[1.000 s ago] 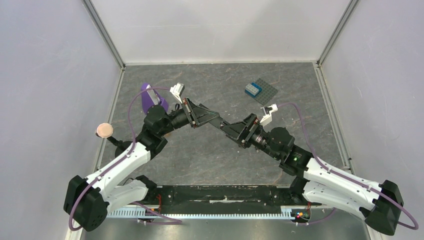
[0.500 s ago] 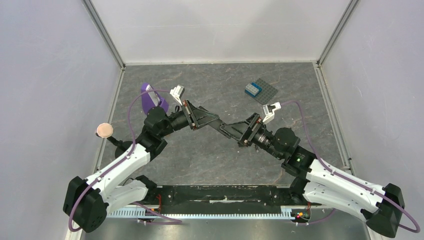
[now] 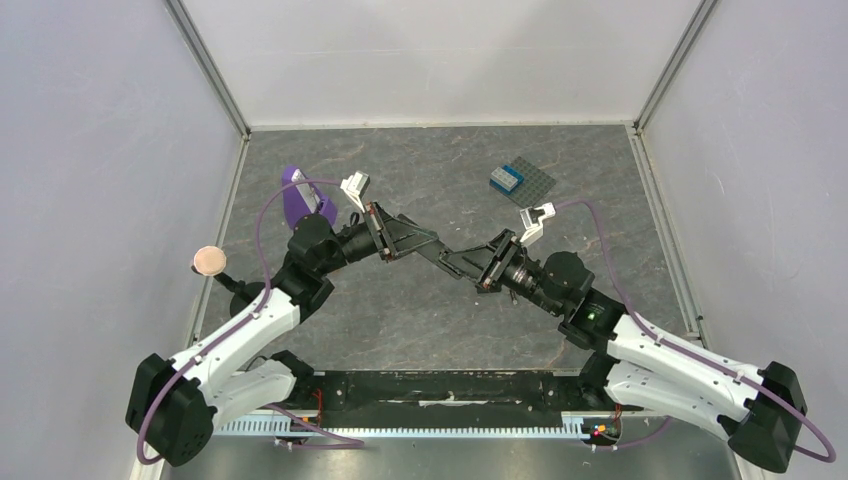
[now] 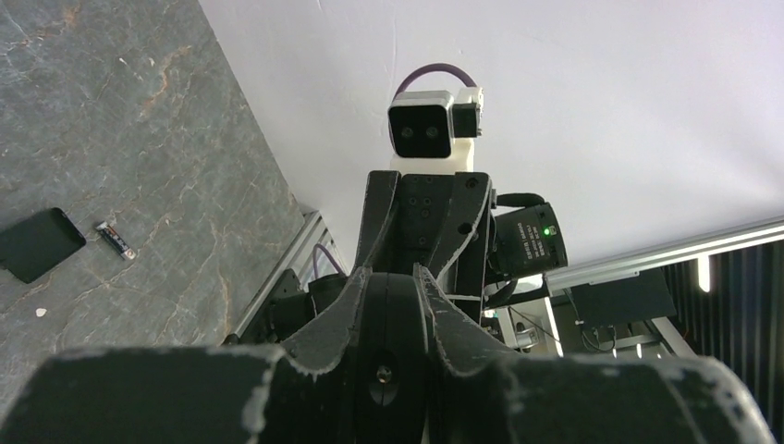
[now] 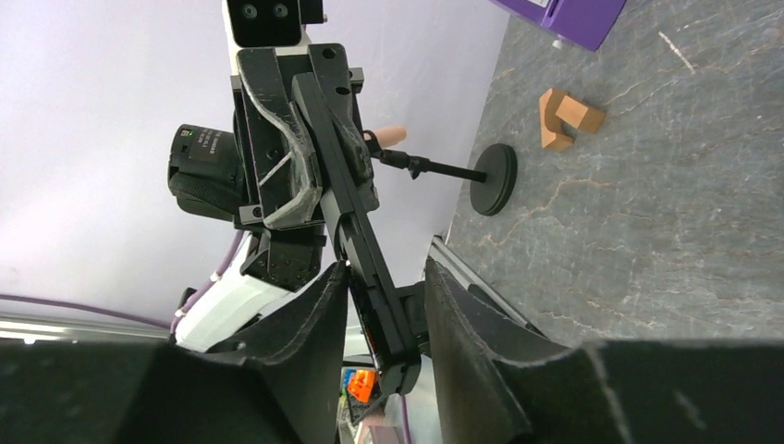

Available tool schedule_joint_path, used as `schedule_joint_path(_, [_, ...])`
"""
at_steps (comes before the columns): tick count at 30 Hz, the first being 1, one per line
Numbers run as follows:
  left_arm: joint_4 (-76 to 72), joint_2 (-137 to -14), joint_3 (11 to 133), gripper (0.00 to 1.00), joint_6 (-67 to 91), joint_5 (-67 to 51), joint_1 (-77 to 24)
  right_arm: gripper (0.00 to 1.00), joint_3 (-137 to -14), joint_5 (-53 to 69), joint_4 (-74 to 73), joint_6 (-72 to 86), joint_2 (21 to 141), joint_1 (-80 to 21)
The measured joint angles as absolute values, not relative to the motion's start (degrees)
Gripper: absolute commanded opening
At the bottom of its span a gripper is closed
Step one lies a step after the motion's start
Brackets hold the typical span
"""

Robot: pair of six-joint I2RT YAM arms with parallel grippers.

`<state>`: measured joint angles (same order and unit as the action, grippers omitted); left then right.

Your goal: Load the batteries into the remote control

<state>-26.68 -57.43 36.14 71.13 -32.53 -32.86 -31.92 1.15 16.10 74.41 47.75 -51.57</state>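
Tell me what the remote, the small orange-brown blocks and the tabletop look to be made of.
The remote: apparently matte black plastic, with an even, dull surface and no shine. The blocks: likely bare wood, being orange-brown with flat-cut faces and sharp corners. The tabletop: looks like grey stone or a stone-print sheet. Pale veins run through it, and which of the two is unclear.

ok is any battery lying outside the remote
Out: one battery lies on the table, apart from the remote the left gripper holds aloft. Other one: cannot tell.

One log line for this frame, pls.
left gripper: shut on remote control | right gripper: open, straddling it | battery: on table, unloaded
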Motion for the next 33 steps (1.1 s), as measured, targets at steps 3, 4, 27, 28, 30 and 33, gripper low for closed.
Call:
schedule_joint_path(3, [-26.61,-57.23,36.14,0.02,70.54,-33.04,-32.86,0.29,-31.92,1.69,16.58,74.89,47.97,-51.51])
schedule_joint_path(4, [-26.57,-57.23,36.14,0.02,70.48,-33.1,-32.86,0.29,-31.92,1.78,16.71,74.91,47.97,-51.51])
schedule_joint_path(27, [-13.56,-51.11,34.3,0.02,48.42,-33.95,-32.82,0.81,-37.15,-15.68,-19.09,60.9,35.79,-46.48])
schedule_joint_path(28, [-13.34,-50.92,34.17,0.02,46.98,-35.09,-32.8,0.8,-38.3,-17.39,-21.85,59.46,36.73,-46.35])
schedule_joint_path(30, [-13.34,-50.52,33.82,0.02,43.72,-38.06,-32.82,0.75,-40.84,-20.64,-27.27,55.83,40.23,-46.04])
schedule_joint_path(33, [-13.28,-49.56,33.54,0.02,39.59,-42.39,-32.82,0.68,-42.83,-22.5,-32.25,50.7,46.94,-45.01])
